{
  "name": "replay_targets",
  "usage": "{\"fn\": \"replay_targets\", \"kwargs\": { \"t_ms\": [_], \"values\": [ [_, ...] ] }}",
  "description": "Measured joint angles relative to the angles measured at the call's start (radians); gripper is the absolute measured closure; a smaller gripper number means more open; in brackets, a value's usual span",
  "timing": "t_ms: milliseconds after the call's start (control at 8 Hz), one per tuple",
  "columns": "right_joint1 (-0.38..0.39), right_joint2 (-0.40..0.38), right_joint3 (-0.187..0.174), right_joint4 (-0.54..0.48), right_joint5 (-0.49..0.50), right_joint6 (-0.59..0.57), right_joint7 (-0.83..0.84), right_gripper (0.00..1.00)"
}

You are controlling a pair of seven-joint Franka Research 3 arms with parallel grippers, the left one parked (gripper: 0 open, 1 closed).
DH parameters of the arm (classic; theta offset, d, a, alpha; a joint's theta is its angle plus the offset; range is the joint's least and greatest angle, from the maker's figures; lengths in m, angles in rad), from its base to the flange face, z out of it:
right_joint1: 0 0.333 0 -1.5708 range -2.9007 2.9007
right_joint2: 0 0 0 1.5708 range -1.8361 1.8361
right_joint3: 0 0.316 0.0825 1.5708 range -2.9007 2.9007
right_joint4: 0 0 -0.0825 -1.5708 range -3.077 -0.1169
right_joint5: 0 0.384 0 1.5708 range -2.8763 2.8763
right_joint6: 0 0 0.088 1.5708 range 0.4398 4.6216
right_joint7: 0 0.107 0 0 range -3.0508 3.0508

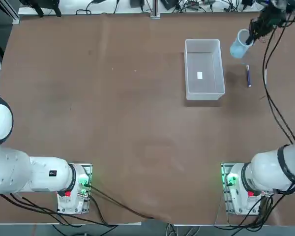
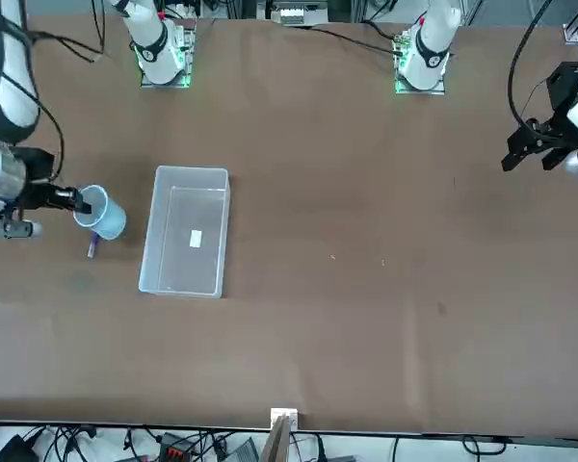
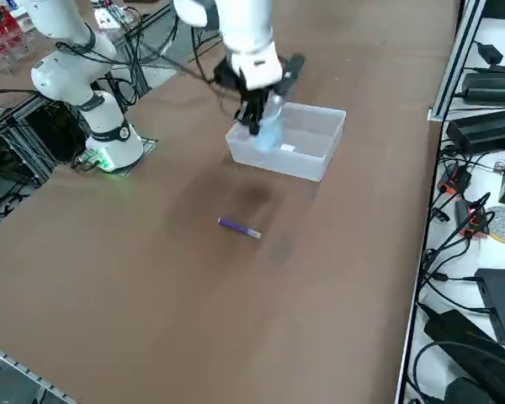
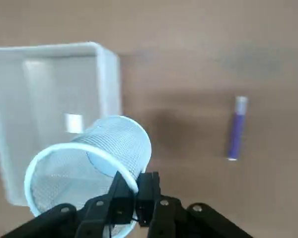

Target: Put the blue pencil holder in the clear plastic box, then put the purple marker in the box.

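Brown tabletop (image 1: 113, 113) is filling the overhead view, with cables running along its far edge and the two arm bases sitting at the near edge. Reading that view from left to right: the clear plastic box (image 1: 203, 69) is lying flat on the table right of centre, long side running away from the robot, a small white label (image 1: 200, 75) showing on its floor and nothing else inside. Just right of the box's far corner, the blue pencil holder (image 1: 240, 45) is hanging in the air, tilted, its whitish rim turned toward the gripper. The right gripper (image 1: 250, 37) is gripping it there: in the wrist view the two fingertips (image 4: 120, 194) are pinching the rim wall of the mesh cup (image 4: 89, 167) between them, jaws nearly together with only the thin wall in the gap. The side view is showing the cup (image 3: 269, 128) raised off the table, overlapping the box (image 3: 288, 140) from that angle. Whether it is over the box interior or just outside its wall cannot be told from that view; the overhead and front views are placing it beside the box, not above it. Right of the box and nearer the robot than the cup, the purple marker (image 1: 248, 76) is lying on the bare table, roughly parallel to the box's long side, apart from the box wall.
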Motion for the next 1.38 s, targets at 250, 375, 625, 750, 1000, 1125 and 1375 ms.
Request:
{"fn": "replay_targets", "kwargs": {
  "t_ms": [250,375,625,750,1000,1125,1375],
  "values": [
    [0.112,0.014,0.007,0.0,0.008,0.0,0.133,0.94],
    [0.167,0.023,0.008,-0.002,0.009,0.001,0.171,0.94],
    [0.229,0.047,0.008,-0.019,0.008,0.039,0.193,0.94],
    [0.251,0.069,0.008,-0.032,0.008,0.075,0.193,0.94],
    [0.298,0.132,0.008,-0.044,0.008,0.156,0.193,0.94],
    [0.322,0.167,0.008,-0.046,0.008,0.194,0.193,0.94],
    [0.341,0.219,0.008,-0.047,0.008,0.249,0.193,0.94]
  ]
}}
